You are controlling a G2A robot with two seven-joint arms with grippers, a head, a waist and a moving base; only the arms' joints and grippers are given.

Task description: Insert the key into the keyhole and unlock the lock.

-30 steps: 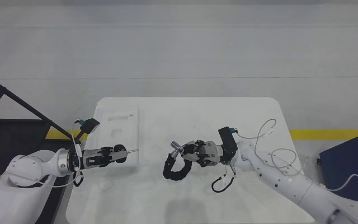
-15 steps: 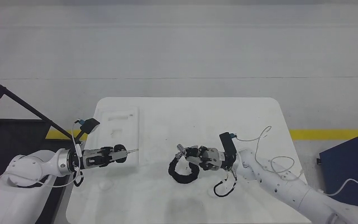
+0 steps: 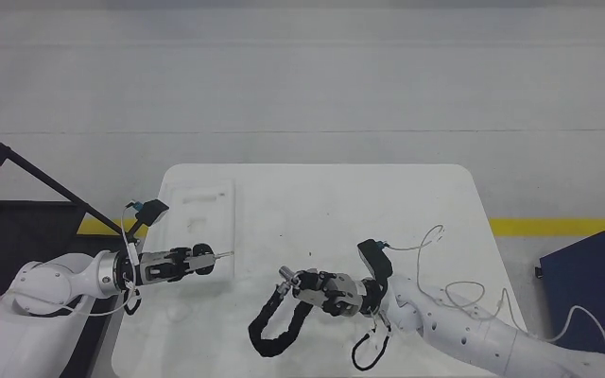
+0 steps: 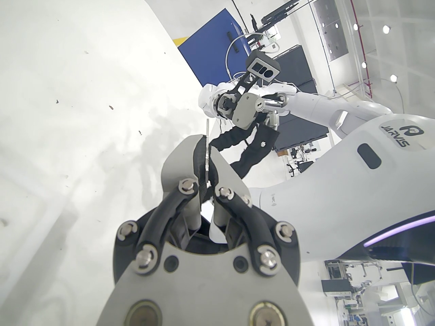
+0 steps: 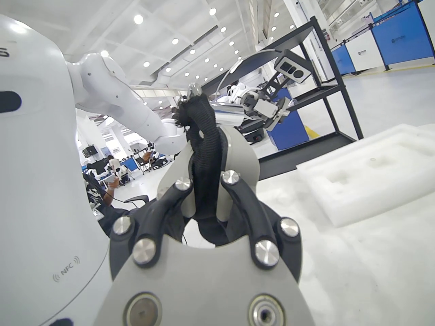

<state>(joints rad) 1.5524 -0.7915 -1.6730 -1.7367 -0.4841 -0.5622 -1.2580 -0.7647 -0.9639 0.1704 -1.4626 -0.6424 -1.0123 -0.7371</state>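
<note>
White tabletop (image 3: 397, 208) carries little of the work right now: both task pieces are held up off it, which I judge is so you can line them up in the air. At its far left lies the foam tray (image 3: 198, 222) with its moulded pockets. Your right gripper (image 3: 314, 284) is clamped on the lock (image 4: 246, 111) near the table's front middle. The black sleeved cable (image 3: 272, 329) droops in a loop toward the surface. Gripping by the sleeve just behind the body leaves the grey face free. Your left gripper (image 3: 200, 257) sits well apart, toward the left edge, pinched tight on the key (image 4: 206, 137), whose blade sticks out toward the lock. In the left wrist view the keyhole (image 4: 259, 104) faces the key, and that looks to be the reason for the right wrist's turn. You have a clear gap to close before insertion.
</note>
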